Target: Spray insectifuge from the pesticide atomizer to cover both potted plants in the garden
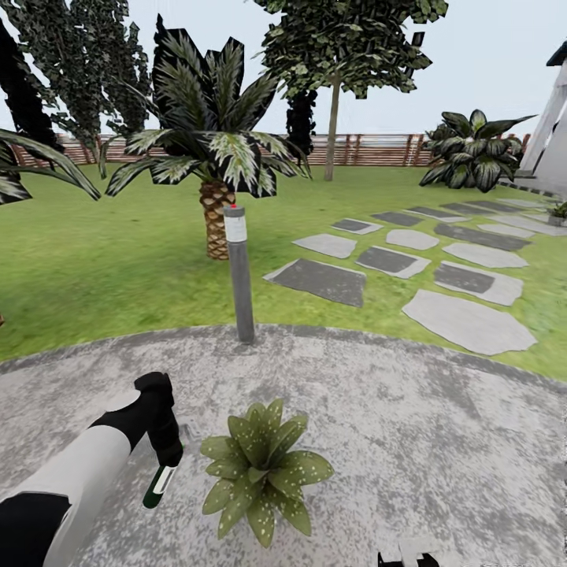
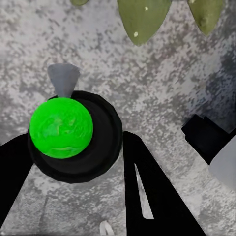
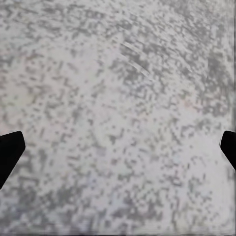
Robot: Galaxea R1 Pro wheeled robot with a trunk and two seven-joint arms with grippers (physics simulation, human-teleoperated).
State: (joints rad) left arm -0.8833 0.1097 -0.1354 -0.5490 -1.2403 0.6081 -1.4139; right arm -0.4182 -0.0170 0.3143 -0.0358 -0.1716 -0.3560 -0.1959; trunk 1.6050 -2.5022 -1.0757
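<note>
My left gripper [image 1: 166, 450] is shut on the pesticide atomizer [image 1: 160, 482], a slim dark green bottle hanging pale-banded end down just above the round paved patch [image 1: 409, 441]. In the left wrist view the atomizer [image 2: 61, 129] appears end-on as a bright green disc in a black ring between the black fingers [image 2: 150, 187], with a pale grey nozzle beyond it. One potted plant [image 1: 260, 468], a low rosette of speckled green leaves, stands close to the bottle's right; its leaf tips [image 2: 142, 17] show past the gripper. My right gripper [image 3: 118, 150] hangs open over bare paving.
A grey bollard lamp [image 1: 239, 276] stands at the paved patch's far rim. Behind it a palm [image 1: 214, 213] rises from the lawn. Stepping stones [image 1: 465, 319] lead off to the right toward a striped bush [image 1: 472, 153] and another small potted plant [image 1: 557, 211]. A wooden fence [image 1: 370, 150] closes the back.
</note>
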